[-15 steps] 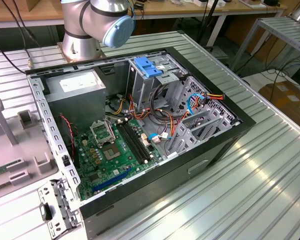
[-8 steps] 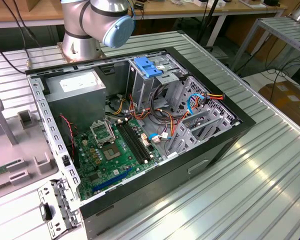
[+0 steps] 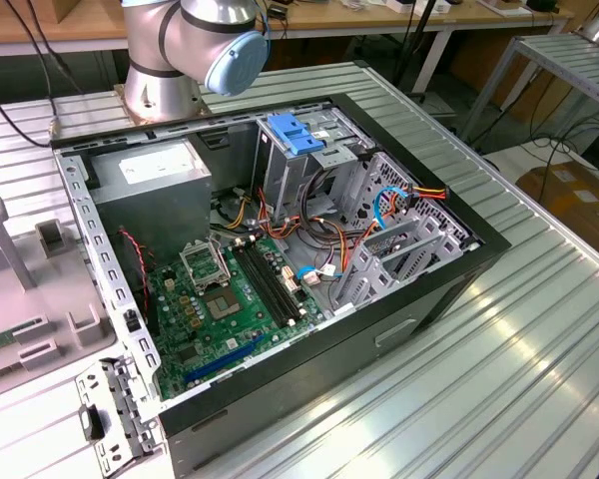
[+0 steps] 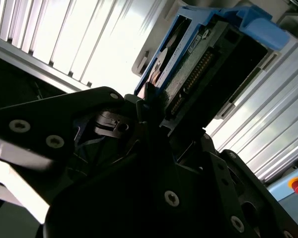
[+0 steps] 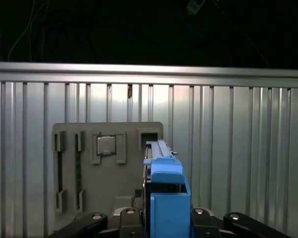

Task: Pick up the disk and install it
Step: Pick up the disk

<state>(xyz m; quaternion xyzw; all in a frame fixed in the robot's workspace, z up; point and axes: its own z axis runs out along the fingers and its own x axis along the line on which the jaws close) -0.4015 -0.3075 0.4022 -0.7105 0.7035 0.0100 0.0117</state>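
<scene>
Disk (image 5: 165, 191) stands on its edge in the gripper (image 4: 156, 116). The jaws look closed on one end of it, though dark parts hide the pinch. I think it is hard, a bit heavy, and easy to hurt (its green board and pins are bare). The blue sides seem the best place to hold. Beyond it lies a grey tray (image 5: 72, 168) with a chip (image 5: 105, 145), on the ribbed table (image 5: 238, 148). The exterior view shows the open case (image 3: 419, 309).
</scene>
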